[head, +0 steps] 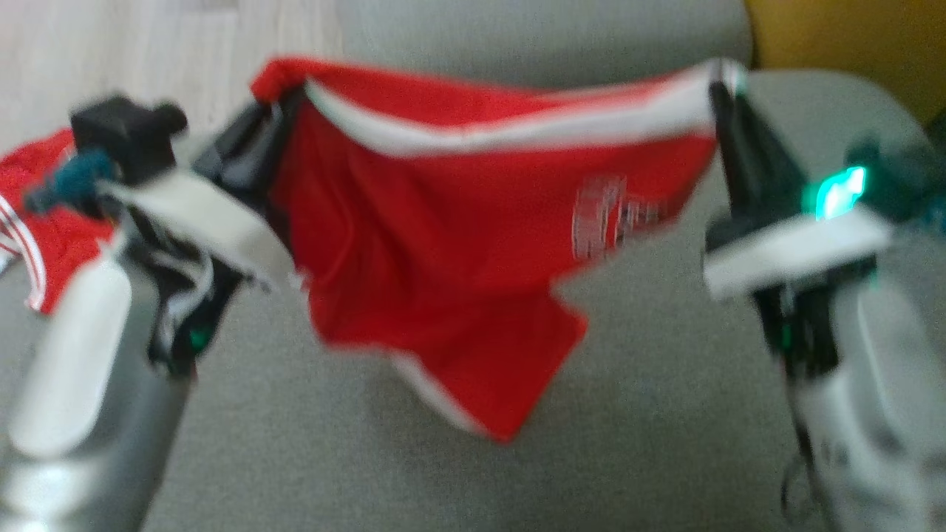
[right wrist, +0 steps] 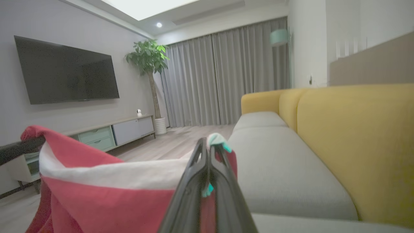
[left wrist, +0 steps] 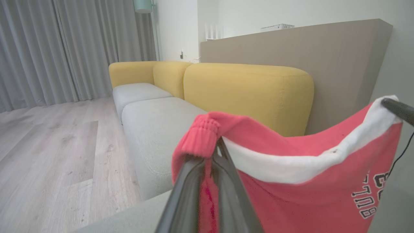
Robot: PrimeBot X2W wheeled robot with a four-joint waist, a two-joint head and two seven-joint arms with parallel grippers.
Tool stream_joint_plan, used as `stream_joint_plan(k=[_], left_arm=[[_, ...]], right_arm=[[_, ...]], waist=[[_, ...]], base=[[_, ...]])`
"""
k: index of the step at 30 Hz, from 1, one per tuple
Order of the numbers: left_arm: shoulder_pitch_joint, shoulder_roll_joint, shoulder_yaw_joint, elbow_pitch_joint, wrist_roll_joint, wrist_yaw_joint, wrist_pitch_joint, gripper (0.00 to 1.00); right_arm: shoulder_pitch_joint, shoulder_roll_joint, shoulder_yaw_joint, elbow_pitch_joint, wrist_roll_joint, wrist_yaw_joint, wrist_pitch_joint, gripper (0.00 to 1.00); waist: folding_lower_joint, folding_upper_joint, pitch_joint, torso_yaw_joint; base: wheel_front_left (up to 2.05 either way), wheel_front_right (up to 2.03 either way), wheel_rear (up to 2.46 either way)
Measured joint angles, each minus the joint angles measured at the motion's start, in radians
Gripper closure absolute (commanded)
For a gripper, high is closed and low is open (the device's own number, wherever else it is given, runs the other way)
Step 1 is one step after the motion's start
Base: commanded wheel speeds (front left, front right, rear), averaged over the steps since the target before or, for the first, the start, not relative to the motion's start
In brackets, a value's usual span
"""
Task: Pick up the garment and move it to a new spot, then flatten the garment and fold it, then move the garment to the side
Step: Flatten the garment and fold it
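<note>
Head view blurred.

- Garment: red shorts with a white waistband, held up in the air over the grey sofa seat and stretched between the 2 grippers by the waistband. The band sags slightly in the middle. The legs hang down, lowest hem toward the near side. Cannot tell whether the hem touches the seat. White lettering sits on the cloth toward the robot's right.
- Left gripper: jaws together, clamped on the left end of the waistband. In the left wrist view the red band bunches over the fingertips.
- Right gripper: jaws pressed together on the right end of the waistband. In the right wrist view the cloth is pinched just below the tips, with teal light showing on it there.
- Both grippers are at about the same height, well apart, fingers pointing away from the robot.
- A 2nd red garment with white stripes lies at the far left, beside the left arm.
- Surroundings: yellow sofa back, wood floor, grey curtains.
</note>
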Motion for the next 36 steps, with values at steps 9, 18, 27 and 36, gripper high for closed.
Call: stream_joint_plan(k=[9,18,27,36], left_arm=[[-0.450,-0.024,0.005,0.264,0.055,-0.007,-0.162,1.00],[-0.419,-0.055,-0.060,0.411,0.025,-0.007,-0.271,1.00],[-0.075,-0.024,-0.175,0.355,-0.046,-0.007,-0.357,1.00],[0.196,-0.028,-0.209,0.199,-0.046,0.091,-0.410,1.00]], right_arm=[[-0.601,0.027,0.011,0.378,-0.048,0.000,-0.237,1.00],[-0.535,0.058,0.105,0.553,-0.018,0.000,-0.330,1.00],[-0.234,0.063,0.084,0.458,0.007,0.000,-0.338,1.00],[0.047,0.067,-0.025,0.269,-0.053,0.000,-0.338,1.00]], waist=[[0.0004,0.0000,0.177,-0.042],[0.0002,0.0000,0.298,-0.069],[-0.0002,0.0000,0.297,-0.078],[-0.0003,0.0000,0.200,-0.055]], base=[[0.00,0.00,0.00],[0.00,0.00,0.00],[0.00,0.00,0.00],[0.00,0.00,0.00]])
